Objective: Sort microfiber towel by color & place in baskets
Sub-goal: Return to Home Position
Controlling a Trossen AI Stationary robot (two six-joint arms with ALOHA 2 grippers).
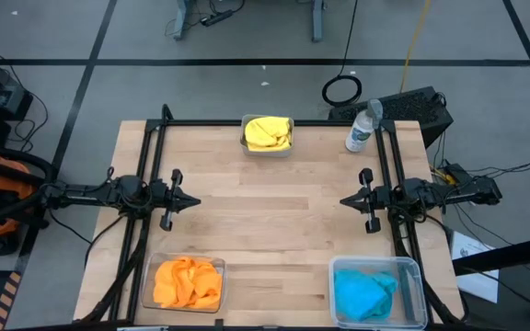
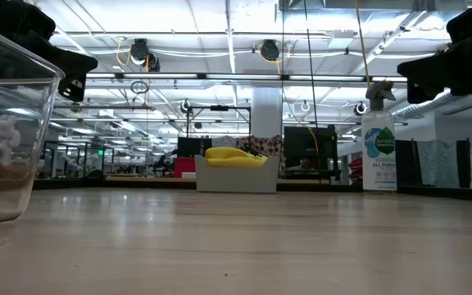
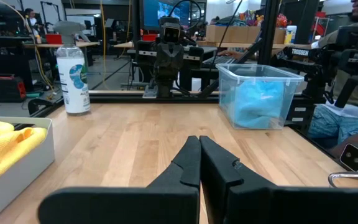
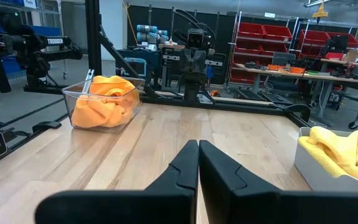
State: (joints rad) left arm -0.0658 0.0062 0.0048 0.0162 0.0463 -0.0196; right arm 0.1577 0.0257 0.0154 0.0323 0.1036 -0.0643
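Yellow microfiber towels point(image 1: 267, 131) lie in the small greyish basket point(image 1: 288, 147) at the table's far edge. Orange towels point(image 1: 187, 282) fill the clear basket point(image 1: 149, 272) at the near left. Blue towels point(image 1: 364, 292) lie in the clear basket point(image 1: 414, 280) at the near right. My left gripper point(image 1: 195, 199) is shut, level at the table's left side, holding nothing. My right gripper point(image 1: 344, 199) is shut, level at the right side, holding nothing. The two point at each other across the bare middle of the table.
A clear spray bottle point(image 1: 362, 128) stands at the far right corner of the table, beside the black frame rail point(image 1: 389, 156). Bare wooden tabletop point(image 1: 270, 211) lies between the two grippers. A person sits beyond the table's near right side point(image 3: 347, 93).
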